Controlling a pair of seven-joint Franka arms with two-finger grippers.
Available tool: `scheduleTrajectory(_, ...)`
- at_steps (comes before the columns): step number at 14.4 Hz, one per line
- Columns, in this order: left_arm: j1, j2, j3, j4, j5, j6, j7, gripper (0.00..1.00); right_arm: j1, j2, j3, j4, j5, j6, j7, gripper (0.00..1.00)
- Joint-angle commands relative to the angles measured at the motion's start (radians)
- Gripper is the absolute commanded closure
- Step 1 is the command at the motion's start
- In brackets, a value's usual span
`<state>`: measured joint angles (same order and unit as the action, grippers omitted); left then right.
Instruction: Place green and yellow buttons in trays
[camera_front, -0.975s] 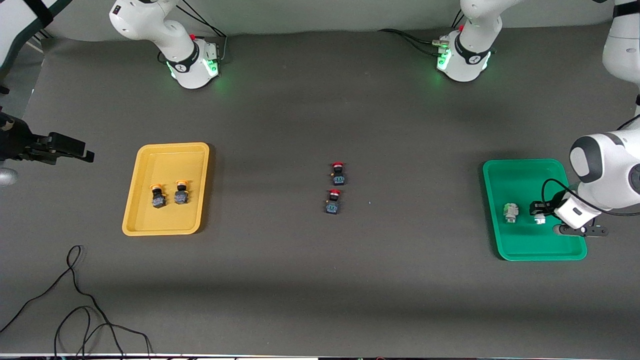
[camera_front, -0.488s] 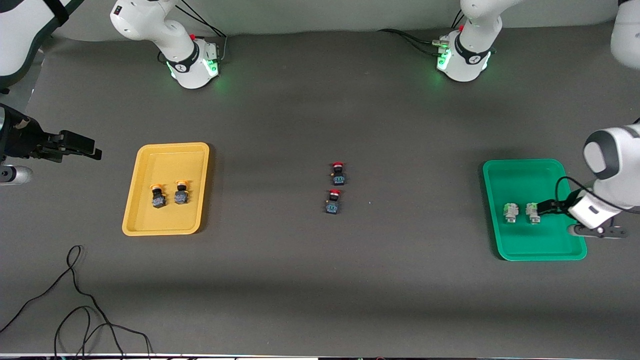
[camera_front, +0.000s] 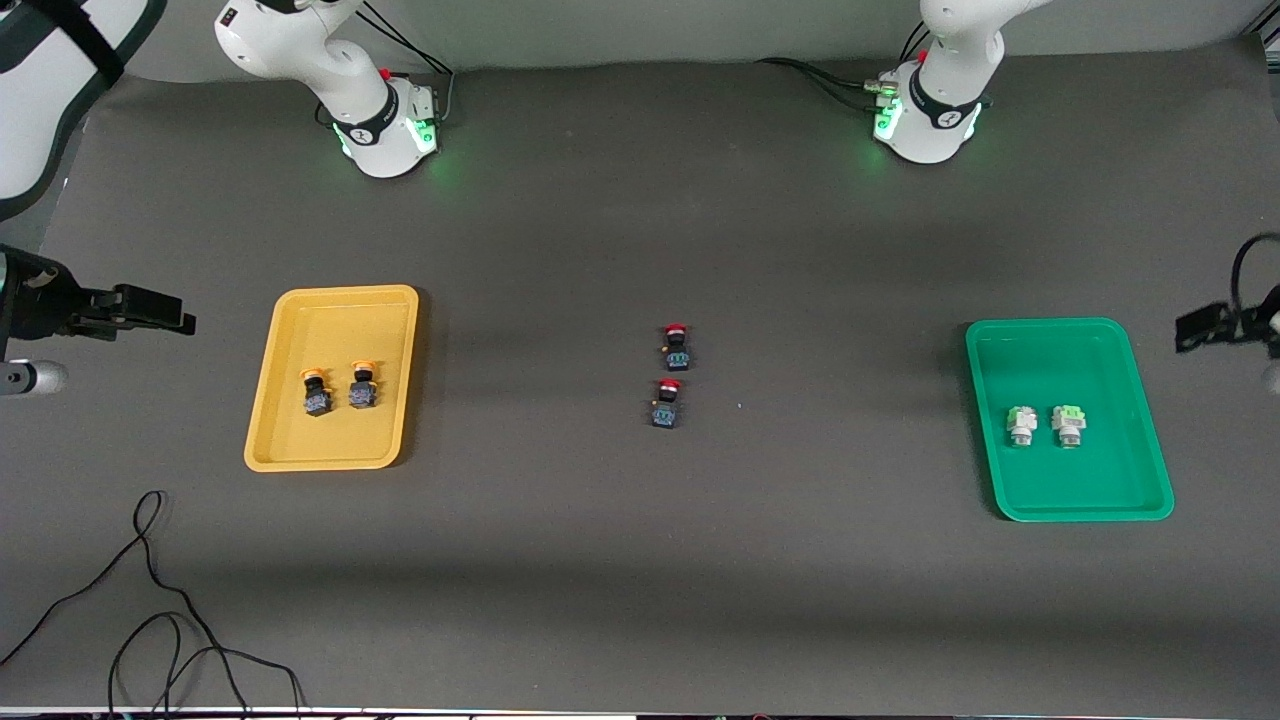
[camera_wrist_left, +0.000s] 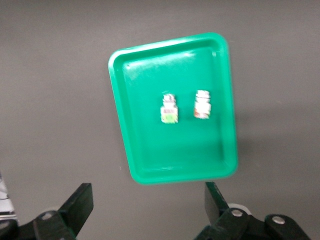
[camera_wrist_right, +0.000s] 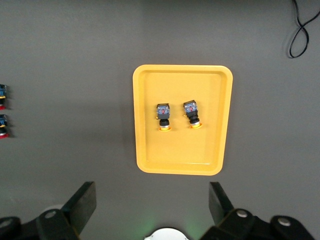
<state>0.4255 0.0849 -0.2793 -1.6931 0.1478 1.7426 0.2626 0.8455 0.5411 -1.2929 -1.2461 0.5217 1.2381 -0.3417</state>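
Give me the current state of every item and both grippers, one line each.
Yellow tray: holds both orange-yellow buttons, lying side by side.
Green tray: holds both pale green buttons, lying side by side.
Red-capped switches: lying on the bare table mid-way between the trays.
Left gripper: open, empty, over the table beside the green tray.
Right gripper: open, empty, over the table beside the yellow tray.

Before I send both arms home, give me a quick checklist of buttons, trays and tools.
1. Two yellow buttons in yellow tray: ok.
2. Two green buttons in green tray: ok.
3. Red buttons on the table between the trays: ok.
4. Left tool open, holding nothing, up over the table past the green tray: ok.
5. Right tool open, holding nothing, off the yellow tray: ok.
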Motion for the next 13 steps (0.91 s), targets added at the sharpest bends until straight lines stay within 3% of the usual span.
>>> scheduleTrajectory(1,-0.054,0.006,-0.001,0.107,-0.025,-0.104,0.006,0.01,-0.182,-0.162,0.322,0.042,-0.154,0.003,0.128,0.0)
scheduleTrajectory(5,-0.132,-0.04,0.005,0.107,-0.085,-0.109,-0.014,0.01,-0.457,-0.271,0.767,0.027,-0.337,0.026,0.269,0.0)
scheduleTrajectory(7,-0.143,-0.04,-0.001,0.11,-0.086,-0.107,-0.045,0.01,-0.564,-0.296,0.927,0.017,-0.391,0.03,0.306,0.0)
scheduleTrajectory(9,-0.229,-0.039,0.031,0.112,-0.086,-0.097,-0.08,0.01,-0.655,-0.347,1.064,-0.041,-0.443,0.056,0.313,0.0)
scheduleTrajectory(10,-0.308,-0.04,0.096,0.113,-0.083,-0.097,-0.124,0.01,-0.692,-0.395,1.125,-0.103,-0.478,0.091,0.314,0.0)
scheduleTrajectory(11,-0.402,-0.04,0.171,0.113,-0.08,-0.095,-0.152,0.01,-0.715,-0.439,1.167,-0.168,-0.498,0.131,0.314,0.0)
scheduleTrajectory(13,-0.509,-0.04,0.273,0.113,-0.085,-0.092,-0.157,0.01,-0.735,-0.51,1.192,-0.274,-0.503,0.191,0.313,0.0)
